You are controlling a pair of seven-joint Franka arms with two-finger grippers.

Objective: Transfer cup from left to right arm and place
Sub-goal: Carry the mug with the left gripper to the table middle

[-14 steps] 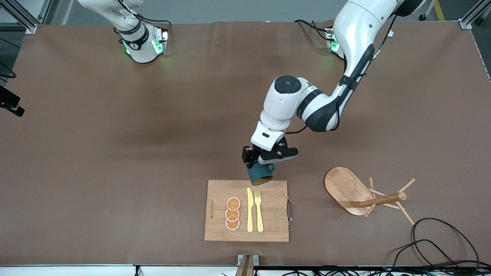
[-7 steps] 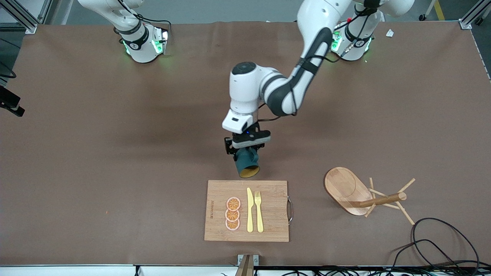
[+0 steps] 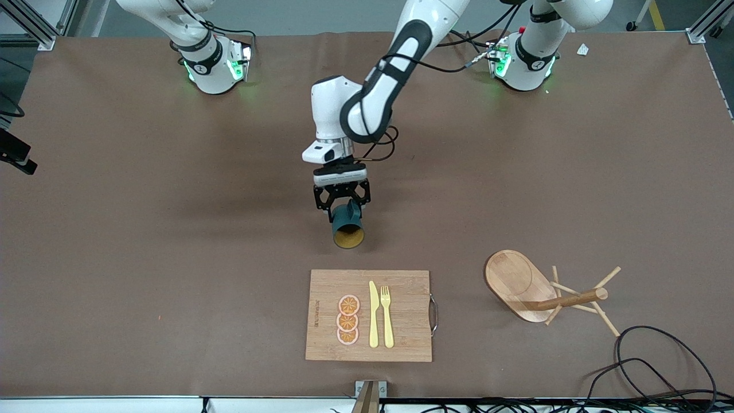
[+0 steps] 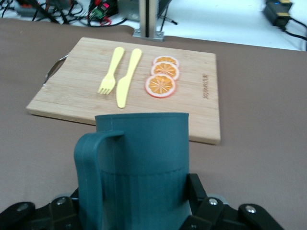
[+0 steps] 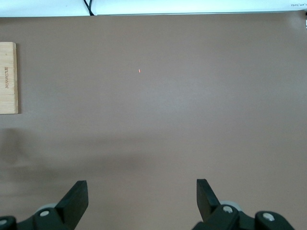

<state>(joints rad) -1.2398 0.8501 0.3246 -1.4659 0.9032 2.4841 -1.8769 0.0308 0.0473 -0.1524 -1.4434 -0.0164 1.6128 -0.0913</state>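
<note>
- Front view: left tool (image 3: 342, 207) grips the cup (image 3: 347, 227) by its base, above bare desk (image 3: 143, 229), mouth tipped toward the cutting board (image 3: 401, 315), likely so the other arm can take it.
- Right tool (image 5: 141, 199) waits, jaws wide and empty.

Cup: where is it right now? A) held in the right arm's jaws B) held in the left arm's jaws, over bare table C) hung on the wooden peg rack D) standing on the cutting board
B: the left gripper is shut on the cup, mouth tipped toward the front camera, over the table and short of the cutting board.
</note>
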